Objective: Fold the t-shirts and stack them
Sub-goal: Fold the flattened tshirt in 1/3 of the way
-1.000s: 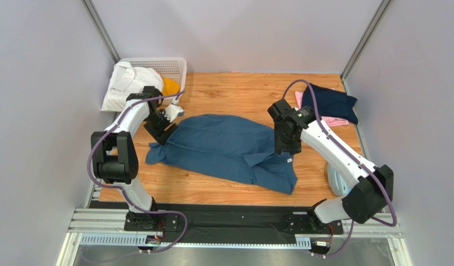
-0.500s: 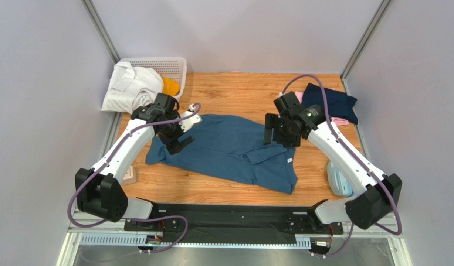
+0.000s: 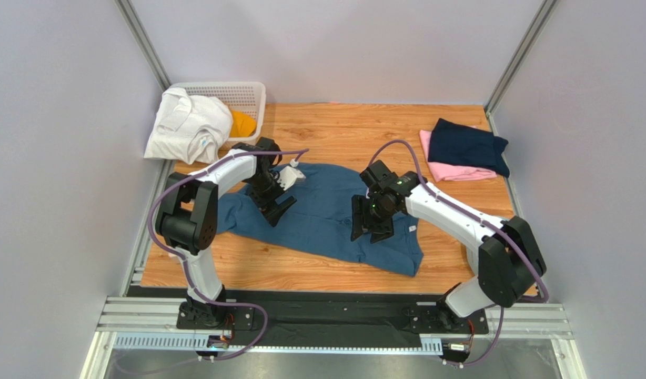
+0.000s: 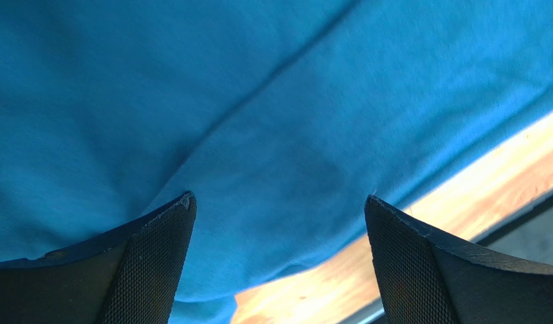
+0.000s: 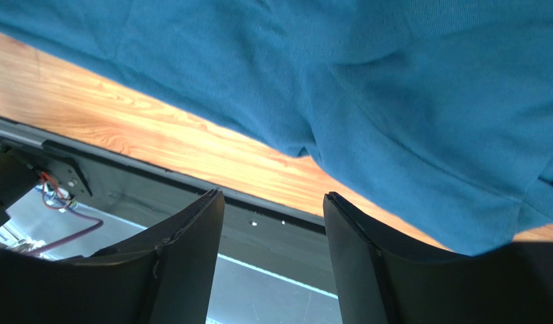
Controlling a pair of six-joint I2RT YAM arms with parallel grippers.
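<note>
A large slate-blue t-shirt (image 3: 326, 213) lies spread and rumpled across the middle of the wooden table. My left gripper (image 3: 272, 207) hovers over its left part, jaws wide open; in the left wrist view blue cloth (image 4: 272, 121) and a strip of wooden table show between the fingers (image 4: 151, 270). My right gripper (image 3: 370, 230) is over the shirt's near right part, open, with nothing between its fingers (image 5: 184, 263); the shirt's hem (image 5: 394, 115) lies just ahead. A folded dark navy t-shirt (image 3: 467, 144) rests on a folded pink one (image 3: 449, 171) at the back right.
A white lattice basket (image 3: 243, 93) stands at the back left, with a white garment (image 3: 184, 122) draped over it and an orange one (image 3: 241, 124) inside. Grey walls close in both sides. The black rail (image 5: 191, 196) runs along the table's near edge.
Both arms have swung inward and toward the near side over the blue shirt. Both grippers have opened, the left one very wide. The shirt's left edge is now hidden behind the left arm.
</note>
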